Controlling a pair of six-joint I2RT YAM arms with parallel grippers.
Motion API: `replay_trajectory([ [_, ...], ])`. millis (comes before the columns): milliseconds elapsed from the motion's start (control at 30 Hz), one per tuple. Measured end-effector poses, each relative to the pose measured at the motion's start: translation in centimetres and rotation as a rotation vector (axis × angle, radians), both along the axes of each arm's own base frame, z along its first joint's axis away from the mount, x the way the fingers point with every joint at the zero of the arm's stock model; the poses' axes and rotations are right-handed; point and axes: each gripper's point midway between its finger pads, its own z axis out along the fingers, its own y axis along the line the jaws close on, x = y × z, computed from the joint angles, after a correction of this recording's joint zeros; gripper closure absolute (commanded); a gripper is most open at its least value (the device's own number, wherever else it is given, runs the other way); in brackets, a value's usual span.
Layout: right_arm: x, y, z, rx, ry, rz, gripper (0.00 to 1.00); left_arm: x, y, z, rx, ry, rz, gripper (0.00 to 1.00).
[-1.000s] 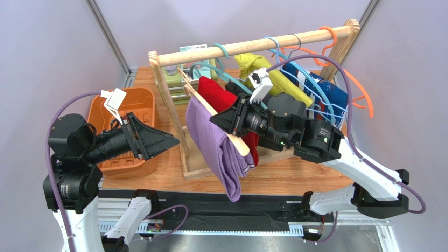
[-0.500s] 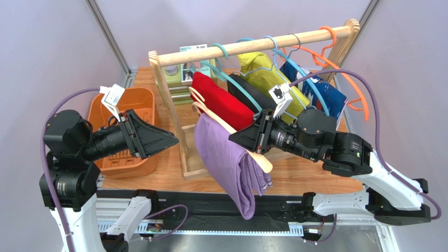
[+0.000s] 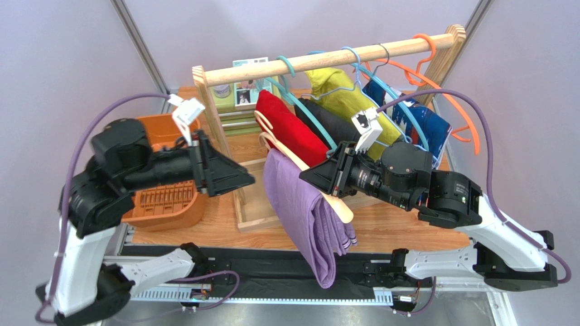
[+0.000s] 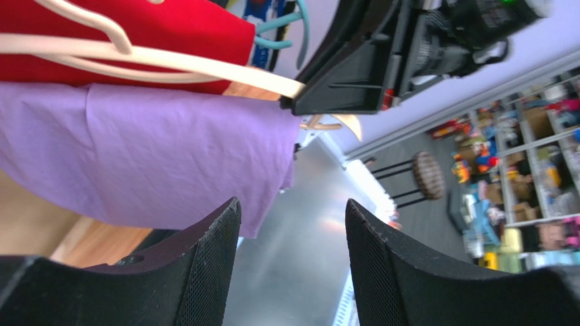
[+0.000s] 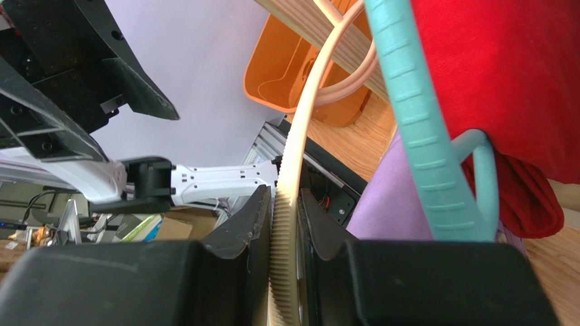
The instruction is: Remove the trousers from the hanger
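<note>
A light wooden worktop stands inside a booth of plain pale lilac walls. On it is a wooden clothes rack hung with garments on coloured hangers, and to its left sits an orange plastic basket. The lavender-purple cloth trousers are draped over the cream wooden-looking coat hanger, which is off the rail and held in front of the rack; the folded legs hang down past the worktop's near edge. The right gripper is clamped on one arm of that hanger, its jaws pressed against both sides. The left gripper hovers just left of the trousers, jaws apart and holding nothing. A red garment hangs just behind the trousers. Beyond the booth, the left wrist view shows a grey floor, a round stool and cluttered shelves.
</note>
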Motion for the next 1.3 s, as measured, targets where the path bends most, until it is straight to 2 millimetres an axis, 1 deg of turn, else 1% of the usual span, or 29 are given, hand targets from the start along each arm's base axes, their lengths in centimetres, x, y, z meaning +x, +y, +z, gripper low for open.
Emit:
replay_trajectory([
  [67, 0.2, -0.2, 0.1, 0.002, 0.002, -0.018, 1.0, 0.5, -1.6, -0.3, 0.042, -0.022, -0.005, 0.39],
  [100, 0.3, -0.3, 0.3, 0.006, 0.002, -0.028, 1.0, 0.7, -2.2, -0.8, 0.065, -0.024, 0.001, 0.41],
  [167, 0.5, -0.5, 0.6, 0.015, 0.004, -0.044, 1.0, 1.0, -2.9, -1.9, 0.112, -0.041, 0.037, 0.44],
  [233, 0.6, -0.6, 0.7, 0.02, 0.011, -0.055, 1.0, 0.7, -3.2, -2.3, 0.143, -0.079, 0.074, 0.44],
  [267, 0.7, -0.6, 0.7, 0.021, 0.014, -0.06, 1.0, -0.3, -3.6, -2.2, 0.145, -0.099, 0.049, 0.41],
  [333, 0.7, -0.7, 0.7, 0.024, 0.019, -0.066, 1.0, -1.7, -4.5, -2.4, 0.175, -0.167, 0.05, 0.38],
  [367, 0.8, -0.7, 0.7, 0.025, 0.021, -0.069, 1.0, -2.4, -4.9, -2.2, 0.181, -0.196, 0.051, 0.33],
  [400, 0.8, -0.7, 0.7, 0.028, 0.023, -0.072, 1.0, -2.6, -5.4, -2.0, 0.187, -0.219, 0.068, 0.31],
  [433, 0.8, -0.7, 0.8, 0.03, 0.025, -0.075, 1.0, -2.4, -5.9, -1.7, 0.196, -0.248, 0.104, 0.29],
  [567, 0.9, -0.7, 0.8, 0.035, 0.03, -0.084, 1.0, -1.4, -8.7, -0.9, 0.249, -0.35, 0.255, 0.13],
  [633, 1.0, -0.6, 0.8, 0.037, 0.032, -0.087, 1.0, -1.1, -10.2, -1.9, 0.305, -0.401, 0.301, 0.14],
  [700, 1.0, -0.5, 0.8, 0.039, 0.035, -0.088, 1.0, -0.8, -11.1, -2.8, 0.347, -0.438, 0.329, 0.17],
  [767, 1.1, -0.4, 0.8, 0.043, 0.037, -0.089, 1.0, -0.5, -11.3, -3.4, 0.374, -0.462, 0.353, 0.2],
  [867, 1.2, -0.3, 0.9, 0.048, 0.038, -0.094, 1.0, 0.0, -10.9, -3.3, 0.377, -0.473, 0.386, 0.23],
  [1000, 1.4, -0.3, 1.2, 0.058, 0.036, -0.106, 1.0, 0.5, -10.1, -3.4, 0.381, -0.462, 0.428, 0.22],
  [1067, 1.4, -0.4, 1.2, 0.059, 0.037, -0.111, 1.0, 0.7, -9.8, -3.7, 0.39, -0.453, 0.444, 0.19],
  [1133, 1.5, -0.4, 1.2, 0.06, 0.038, -0.115, 1.0, 0.7, -9.8, -4.0, 0.395, -0.447, 0.452, 0.12],
  [1267, 1.6, -0.3, 1.3, 0.068, 0.04, -0.121, 1.0, 0.5, -10.2, -4.4, 0.391, -0.428, 0.45, 0.04],
  [1300, 1.6, -0.2, 1.4, 0.07, 0.039, -0.122, 1.0, 0.4, -10.3, -4.6, 0.393, -0.423, 0.448, 0.04],
])
